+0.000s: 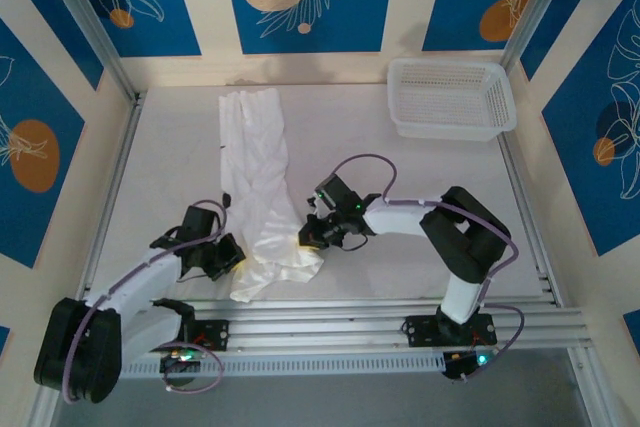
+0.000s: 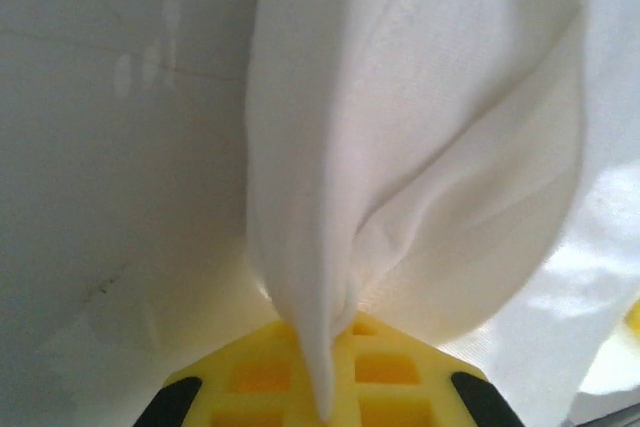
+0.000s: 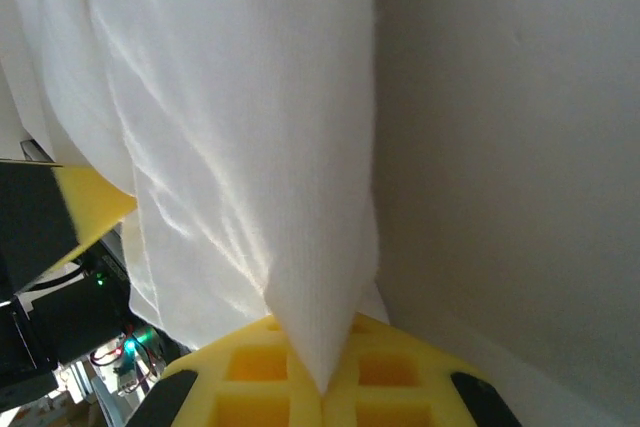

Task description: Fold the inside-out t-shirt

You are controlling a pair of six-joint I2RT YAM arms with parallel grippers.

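Bunching lengthwise, the t-shirt (image 1: pixel 255 172) is pinched (at its near end) by the closed left hand (image 1: pixel 233 258) and right hand (image 1: pixel 308 236).

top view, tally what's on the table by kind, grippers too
white t-shirt: 1
white mesh basket: 1
grippers: 2 (left gripper, right gripper, each shut on the shirt)
total: 4
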